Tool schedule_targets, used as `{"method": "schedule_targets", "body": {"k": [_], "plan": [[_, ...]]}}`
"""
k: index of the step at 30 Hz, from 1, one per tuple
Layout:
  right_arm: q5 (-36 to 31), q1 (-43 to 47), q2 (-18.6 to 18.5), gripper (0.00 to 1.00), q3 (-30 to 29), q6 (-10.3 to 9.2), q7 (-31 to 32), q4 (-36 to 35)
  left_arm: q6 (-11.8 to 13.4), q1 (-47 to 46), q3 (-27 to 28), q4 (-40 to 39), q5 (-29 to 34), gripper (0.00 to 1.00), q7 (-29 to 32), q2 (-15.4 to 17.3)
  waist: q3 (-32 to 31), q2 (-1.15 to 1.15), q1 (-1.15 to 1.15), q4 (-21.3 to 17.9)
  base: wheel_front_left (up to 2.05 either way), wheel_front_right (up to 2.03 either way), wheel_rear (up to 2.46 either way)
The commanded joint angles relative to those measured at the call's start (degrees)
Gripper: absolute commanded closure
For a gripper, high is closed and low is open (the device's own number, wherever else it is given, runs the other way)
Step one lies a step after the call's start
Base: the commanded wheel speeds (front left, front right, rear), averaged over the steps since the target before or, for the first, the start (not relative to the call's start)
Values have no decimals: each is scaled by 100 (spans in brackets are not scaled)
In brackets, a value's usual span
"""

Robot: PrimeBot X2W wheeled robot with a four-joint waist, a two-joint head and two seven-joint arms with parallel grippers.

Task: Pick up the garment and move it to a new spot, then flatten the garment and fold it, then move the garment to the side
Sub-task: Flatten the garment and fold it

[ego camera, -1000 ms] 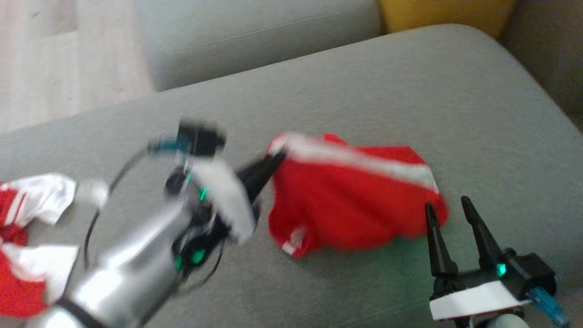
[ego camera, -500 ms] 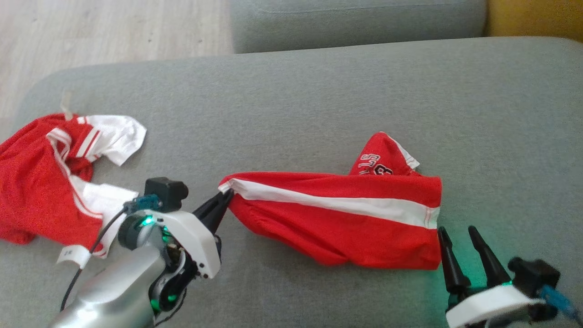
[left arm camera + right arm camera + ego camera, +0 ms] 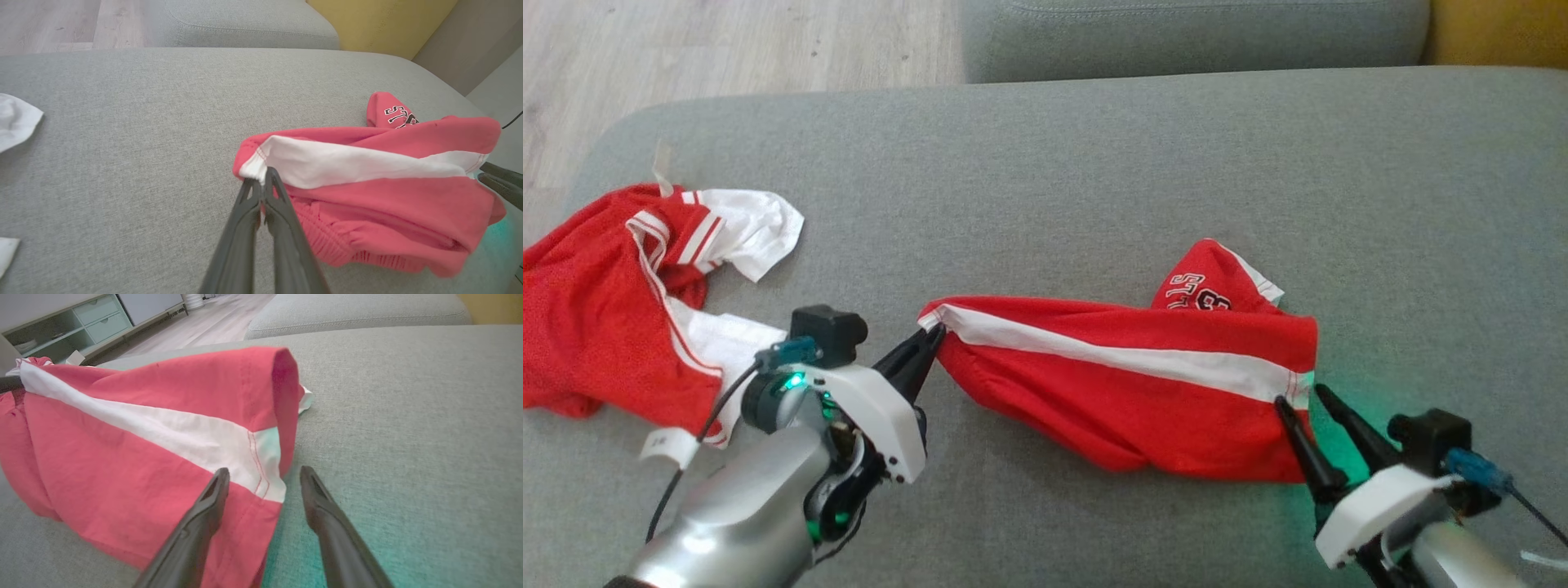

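Note:
A red garment (image 3: pixel 1143 392) with a white stripe lies stretched across the grey sofa cushion (image 3: pixel 1094 180). Black lettering shows on a raised fold (image 3: pixel 1201 290) at its far right. My left gripper (image 3: pixel 934 335) is shut on the garment's left corner, seen close up as the pinched white edge (image 3: pixel 257 173) in the left wrist view. My right gripper (image 3: pixel 1305 398) is open at the garment's right hem (image 3: pixel 265 465), one finger (image 3: pixel 204 506) over the red cloth and the other finger (image 3: pixel 322 506) over bare cushion.
A second red and white garment (image 3: pixel 613 310) lies crumpled at the cushion's left end. Wooden floor (image 3: pixel 686 49) lies beyond the left edge. Another grey cushion (image 3: pixel 1192 33) and a yellow one (image 3: pixel 1503 33) stand at the back.
The camera swung and steadied. The left gripper kept its hold and the garment now lies drawn out sideways. The right gripper has moved down to the right hem, straddling it.

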Motion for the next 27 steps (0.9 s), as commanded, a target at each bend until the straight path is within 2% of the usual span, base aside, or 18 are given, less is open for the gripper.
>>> {"method": "schedule_targets", "body": {"k": [1,2,6,7,8,10,11,14,19,23,27], "plan": [[-13,-190,-111,35,106,-4,-55,-88,-24,-335,190,-61,61,100,-66,108,9,0,0,10,0,0,0],[8,-238,-108,47,165,-4,-66,-34,-36,-343,190,-39,66,100,-73,91,17,0,0,18,0,0,0],[47,-433,-94,34,302,-4,-106,167,-81,-383,188,26,80,100,-92,47,74,0,0,31,0,0,0],[44,-487,-90,35,328,-4,-113,216,-86,-399,193,35,84,100,-96,40,100,0,0,31,0,0,0],[39,-539,-84,45,355,-4,-119,264,-91,-415,195,45,90,100,-101,33,118,0,0,32,0,0,0],[18,-626,-78,74,404,-4,-128,342,-100,-439,197,69,101,100,-107,22,144,0,0,34,0,0,0],[8,-663,-75,100,425,-4,-131,360,-102,-449,198,82,106,100,-111,19,155,0,0,33,0,0,0],[-67,-740,-127,100,374,-4,-136,262,-100,-467,207,115,125,100,-124,20,163,0,0,10,0,0,0],[-30,-656,-301,100,-174,-4,-138,-295,-162,-550,233,37,169,100,-143,100,91,0,0,-91,0,0,0],[164,-809,-703,100,-541,-4,-138,-869,-285,-849,382,-243,159,100,-154,253,102,0,0,-277,0,0,0],[397,-1562,-1171,100,-789,-4,24,-1342,-419,-1562,635,-609,232,100,-164,350,389,0,0,-491,0,0,0]]}}
